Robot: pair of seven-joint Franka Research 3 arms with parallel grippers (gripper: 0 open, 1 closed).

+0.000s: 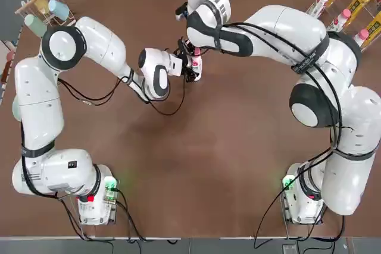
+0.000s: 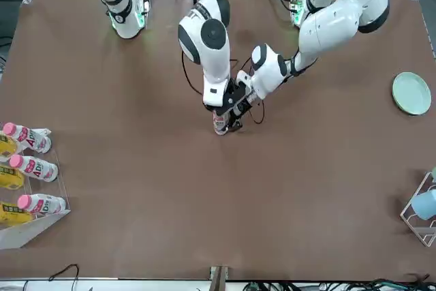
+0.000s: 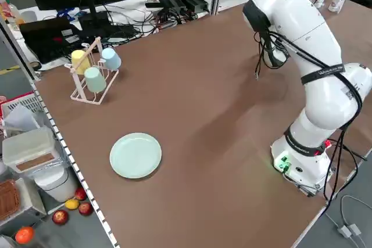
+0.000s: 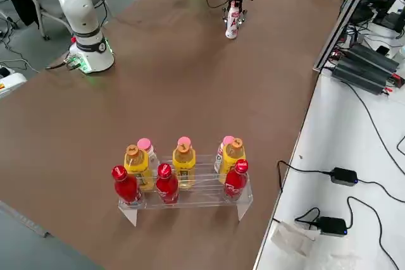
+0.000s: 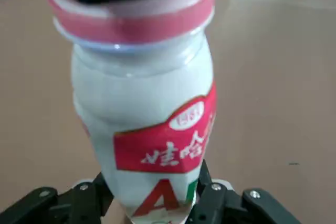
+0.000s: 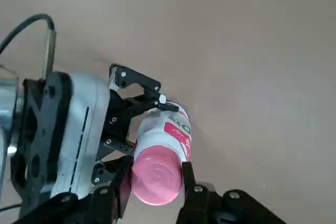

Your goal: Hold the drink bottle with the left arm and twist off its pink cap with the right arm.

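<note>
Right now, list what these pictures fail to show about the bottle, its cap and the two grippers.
- Bottle: its base is cut off by the left wrist view's edge; the left gripper grips low on it.
- Cap: the top view hides it under the right arm.
- Right gripper: shut on the cap; whether the cap has loosened cannot be seen.
- Left side view: the left arm blocks the bottle.

Glossy plastic drink bottle (image 5: 147,124), matt tabletop (image 1: 196,165)

Both claws clamped — left claw (image 6: 137,113) low, right claw (image 6: 152,184) above
</note>
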